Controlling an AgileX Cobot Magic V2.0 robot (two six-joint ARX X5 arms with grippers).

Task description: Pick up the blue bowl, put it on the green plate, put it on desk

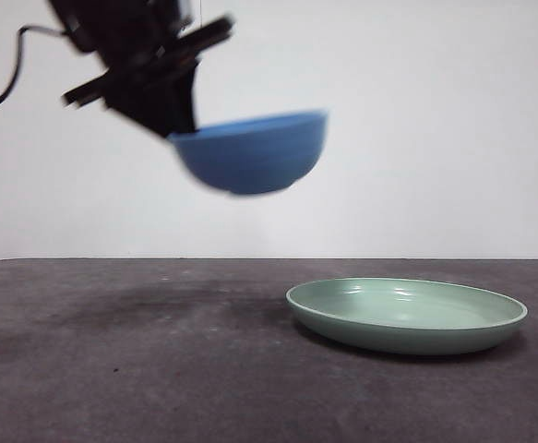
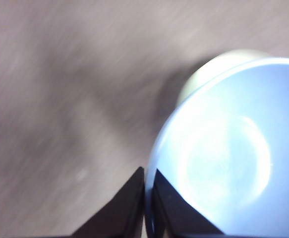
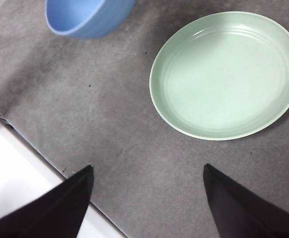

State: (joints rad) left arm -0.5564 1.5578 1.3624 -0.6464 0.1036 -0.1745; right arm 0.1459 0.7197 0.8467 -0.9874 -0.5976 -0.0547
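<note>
My left gripper (image 1: 172,115) is shut on the rim of the blue bowl (image 1: 253,152) and holds it high in the air, left of and above the green plate (image 1: 407,315). The plate rests on the dark desk (image 1: 112,369). In the left wrist view the jaws pinch the bowl's rim (image 2: 149,183), the bowl (image 2: 233,158) fills much of the frame's right half, and a sliver of the plate (image 2: 223,62) shows beyond it. My right gripper (image 3: 146,173) is open and empty, above the desk near the plate (image 3: 228,74); the bowl (image 3: 87,17) shows at the frame's edge.
The desk's edge and a white surface (image 3: 20,178) beyond it show in the right wrist view. A white wall stands behind the desk. A black cable (image 1: 10,74) hangs from the left arm.
</note>
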